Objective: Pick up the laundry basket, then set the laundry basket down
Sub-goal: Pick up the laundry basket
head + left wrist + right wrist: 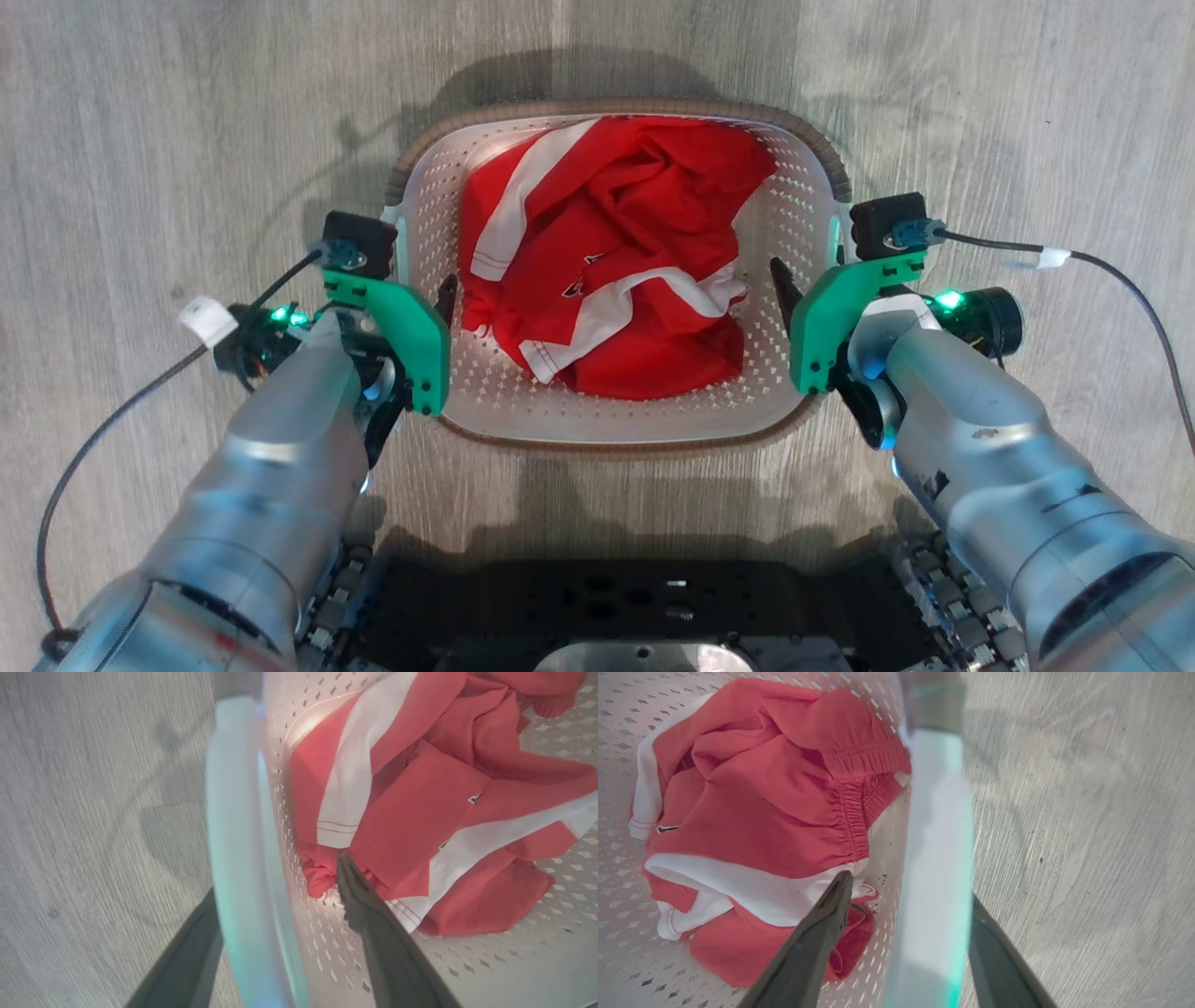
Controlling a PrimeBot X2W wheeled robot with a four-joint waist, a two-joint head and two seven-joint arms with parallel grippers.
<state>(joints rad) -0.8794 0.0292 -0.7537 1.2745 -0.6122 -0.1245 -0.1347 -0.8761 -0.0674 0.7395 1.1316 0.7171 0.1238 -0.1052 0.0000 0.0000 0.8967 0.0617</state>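
The laundry basket (pixel 523 411), white and perforated with a brown woven-look rim, lies on the grey wood floor straight ahead, with a red and white garment (pixel 607 252) crumpled inside. My left gripper (pixel 420 294) is open at the basket's left side. It straddles the white left handle (pixel 233 835), one finger inside the basket wall and one outside. My right gripper (pixel 808 280) is open in the same way around the right handle (pixel 938 835). The inner fingers stand a little off the handles. The basket rests on the floor.
My dark wheeled base (pixel 616 607) sits just behind the basket's near rim. Black cables (pixel 1120 280) loop out from both wrists over the floor. Grey plank floor (pixel 140 140) spreads all around the basket.
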